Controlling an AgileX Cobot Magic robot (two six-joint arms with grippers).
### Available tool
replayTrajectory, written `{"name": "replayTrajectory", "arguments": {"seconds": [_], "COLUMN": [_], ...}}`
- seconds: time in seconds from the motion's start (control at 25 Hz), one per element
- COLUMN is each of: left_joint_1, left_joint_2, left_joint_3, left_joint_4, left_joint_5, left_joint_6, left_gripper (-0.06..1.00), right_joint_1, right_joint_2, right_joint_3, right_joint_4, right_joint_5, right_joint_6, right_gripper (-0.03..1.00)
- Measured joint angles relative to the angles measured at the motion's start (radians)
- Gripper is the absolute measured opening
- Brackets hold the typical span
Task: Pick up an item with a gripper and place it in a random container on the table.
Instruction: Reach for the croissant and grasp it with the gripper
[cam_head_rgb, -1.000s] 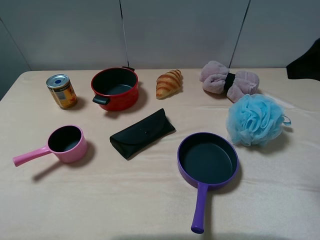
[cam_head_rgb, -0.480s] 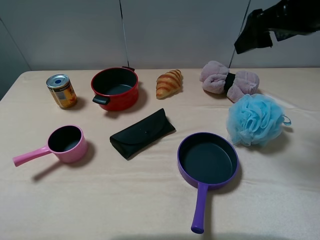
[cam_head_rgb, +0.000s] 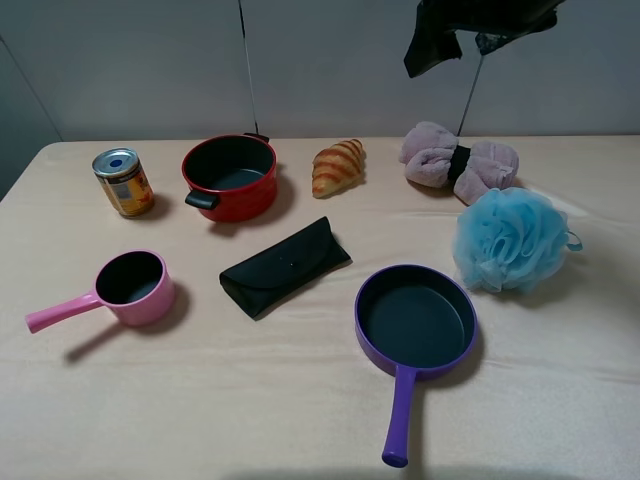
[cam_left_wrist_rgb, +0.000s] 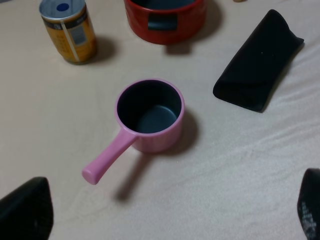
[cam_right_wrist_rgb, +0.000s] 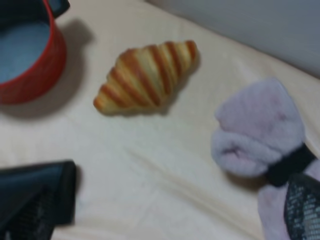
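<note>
The golden-brown croissant (cam_head_rgb: 339, 167) lies at the back middle of the table (cam_head_rgb: 250, 400), between the red pot and the mauve towel. It also shows in the right wrist view (cam_right_wrist_rgb: 147, 75). The purple frying pan (cam_head_rgb: 362, 330) sits empty at the front right, handle toward the front edge. My right gripper (cam_head_rgb: 428, 55) hangs high above the back of the table, right of the croissant; in its wrist view it (cam_right_wrist_rgb: 165, 210) is open and empty. My left gripper (cam_left_wrist_rgb: 170, 210) is open and empty above the pink saucepan (cam_left_wrist_rgb: 150, 112); it is out of the exterior view.
A red two-handled pot (cam_head_rgb: 230, 175) and a yellow can (cam_head_rgb: 123, 181) stand at the back left. A pink saucepan (cam_head_rgb: 135, 288) is front left, a black case (cam_head_rgb: 285, 266) in the middle. A mauve towel (cam_head_rgb: 458, 160) and blue bath pouf (cam_head_rgb: 512, 238) lie right.
My right arm has come in from the right edge and moved up and to the left across the top of the exterior view. Nothing on the table has moved.
</note>
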Motion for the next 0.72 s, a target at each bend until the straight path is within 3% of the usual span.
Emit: {"name": "replayTrajectory", "arguments": {"seconds": [0.72], "left_joint_1": [0.0], "left_joint_2": [0.0], "left_joint_3": [0.0], "left_joint_4": [0.0], "left_joint_5": [0.0], "left_joint_6": [0.0], "left_gripper": [0.99], "right_joint_1": [0.008], "right_joint_2": [0.386], "right_joint_3": [-0.357], "right_joint_4": [0.032], "right_joint_5": [-0.032], "right_joint_6": [0.01], "right_gripper": [0.69]}}
